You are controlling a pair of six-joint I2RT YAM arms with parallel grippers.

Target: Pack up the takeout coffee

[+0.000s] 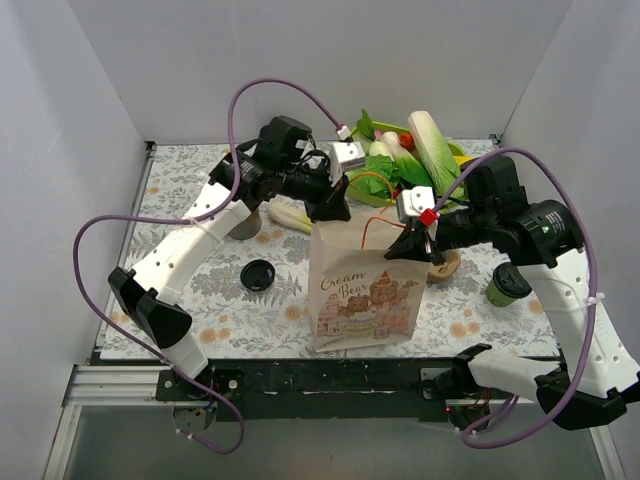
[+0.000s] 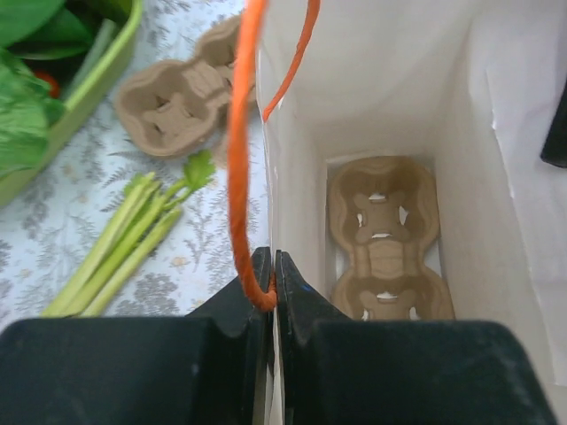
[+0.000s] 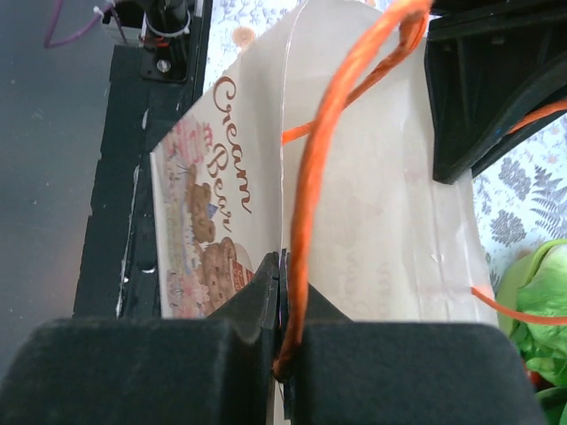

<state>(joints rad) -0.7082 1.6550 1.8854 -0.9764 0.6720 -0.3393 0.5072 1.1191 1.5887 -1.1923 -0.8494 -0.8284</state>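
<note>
The white "Cream Bear" paper bag [image 1: 365, 290] stands upright at the table's front middle. My left gripper [image 1: 335, 212] is shut on its far left rim, an orange cord handle [image 2: 244, 159] running beside the jaws [image 2: 274, 266]. My right gripper [image 1: 410, 245] is shut on the bag's right rim [image 3: 283, 266], next to the other orange handle [image 3: 323, 150]. A brown cardboard cup carrier [image 2: 381, 239] lies on the bag's bottom. The green takeout coffee cup [image 1: 508, 286] stands on the table to the right, partly behind my right arm.
A flat black lid [image 1: 258, 274] lies left of the bag. A second cardboard carrier [image 2: 177, 97] and celery stalks [image 2: 133, 239] lie behind it. A green tray of vegetables [image 1: 415, 150] fills the back. A grey cup [image 1: 245, 228] stands behind my left arm.
</note>
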